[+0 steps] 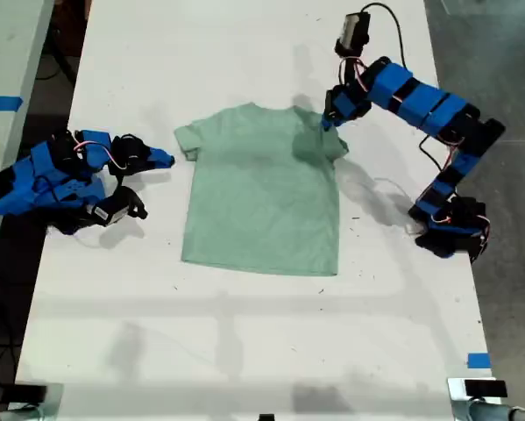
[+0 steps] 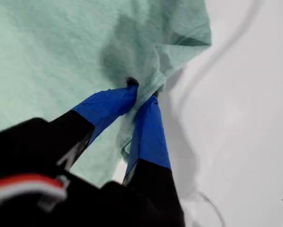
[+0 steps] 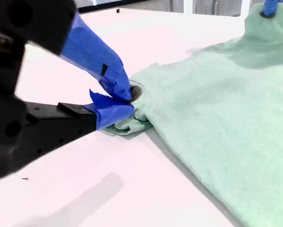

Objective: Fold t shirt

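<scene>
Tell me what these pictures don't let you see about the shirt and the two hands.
- My first hand: how much shirt its tips pinch; bunched sleeve cloth hides them in the first wrist view.
- My second hand: blue tips cover the sleeve edge in the second wrist view, and it is too small in the exterior view.
- Shirt underside: hidden against the table.

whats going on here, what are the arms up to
My two arms are starting to fold a pale green t shirt lying flat on the white table. My first gripper is pinching the sleeve on the exterior view's right. My second gripper is shut on the opposite sleeve. No fold is made yet.
</scene>
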You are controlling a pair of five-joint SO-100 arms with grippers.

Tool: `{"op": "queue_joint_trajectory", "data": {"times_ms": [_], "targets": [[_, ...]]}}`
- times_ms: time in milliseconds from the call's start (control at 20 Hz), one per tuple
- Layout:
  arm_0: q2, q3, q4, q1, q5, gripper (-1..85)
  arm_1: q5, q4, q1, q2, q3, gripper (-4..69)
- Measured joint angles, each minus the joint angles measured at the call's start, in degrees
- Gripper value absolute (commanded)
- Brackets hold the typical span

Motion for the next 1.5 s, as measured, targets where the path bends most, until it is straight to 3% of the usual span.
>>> {"op": "queue_joint_trajectory", "data": {"times_ms": [550, 800, 1050, 1300, 1450, 1500], "targets": [[0.00, 0.00, 0.00, 0.00, 0.00, -0.1, 0.79, -12.04, -18.81, -16.79, -7.47, 1.8], [0.00, 0.00, 0.00, 0.00, 0.00, -0.1, 0.79, -12.66, -21.71, -22.15, -11.16, 14.5], [0.00, 0.00, 0.00, 0.00, 0.00, -0.1, 0.88, -5.89, -21.71, -18.02, -11.16, 14.8], [0.00, 0.00, 0.00, 0.00, 0.00, -0.1, 4.66, 8.61, -17.75, 2.29, -9.32, 12.4], [0.00, 0.00, 0.00, 0.00, 0.00, -0.1, 7.03, 11.95, -15.21, 22.68, 2.81, 1.2], [0.00, 0.00, 0.00, 0.00, 0.00, -0.1, 8.26, 11.95, -15.47, 30.23, 9.14, 1.2]]}}
